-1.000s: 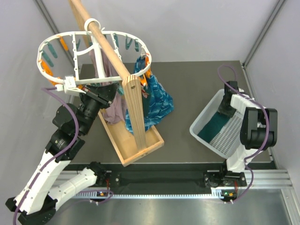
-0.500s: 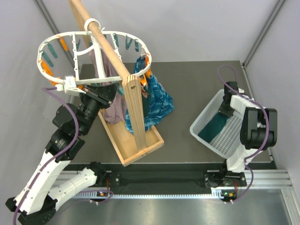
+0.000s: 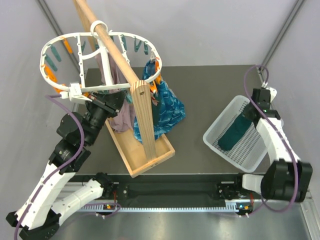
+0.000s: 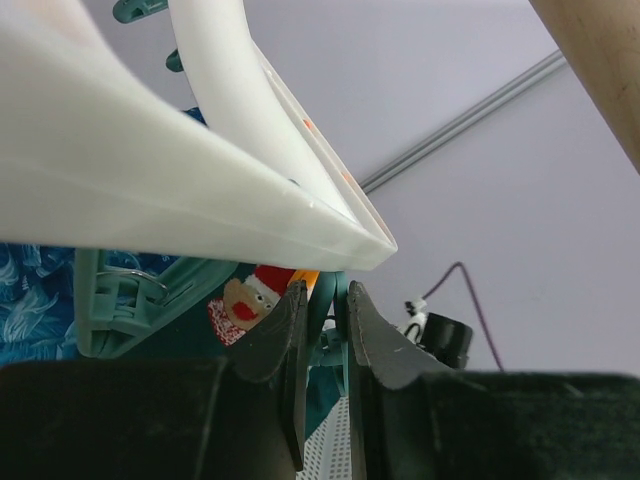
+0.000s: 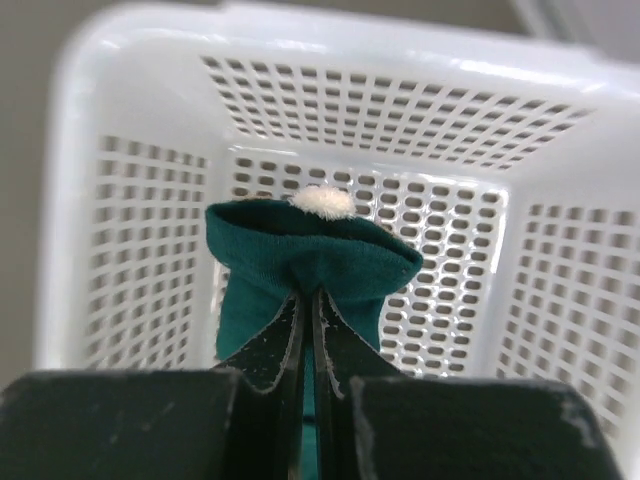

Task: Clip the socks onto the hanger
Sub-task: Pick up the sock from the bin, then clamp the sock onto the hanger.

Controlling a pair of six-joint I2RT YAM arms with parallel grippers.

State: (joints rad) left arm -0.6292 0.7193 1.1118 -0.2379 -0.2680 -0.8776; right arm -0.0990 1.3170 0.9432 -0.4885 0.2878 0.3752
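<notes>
The hanger (image 3: 80, 62), a white oval ring with teal and orange pegs, hangs from a wooden pole (image 3: 115, 50). My left gripper (image 3: 116, 96) reaches up under the ring's near rim. In the left wrist view the left gripper (image 4: 322, 300) is shut on a teal peg (image 4: 326, 312) just below the white ring (image 4: 200, 190). A dark teal sock (image 3: 233, 133) hangs over the white basket (image 3: 212, 142). My right gripper (image 3: 246, 119) holds its upper end. In the right wrist view the right gripper (image 5: 312, 296) is shut on the sock's folded cuff (image 5: 310, 250).
A bright blue mottled cloth (image 3: 170, 107) and a mauve cloth (image 3: 122, 117) hang from the hanger's right side. The pole's upright post (image 3: 142, 117) stands in a wooden tray (image 3: 145, 155). A Santa-print fabric (image 4: 245, 300) hangs behind the left fingers. Grey walls close in both sides.
The right gripper has shut on the sock and lifted it up out of the basket; that arm has swung out to the right. The left arm has not moved.
</notes>
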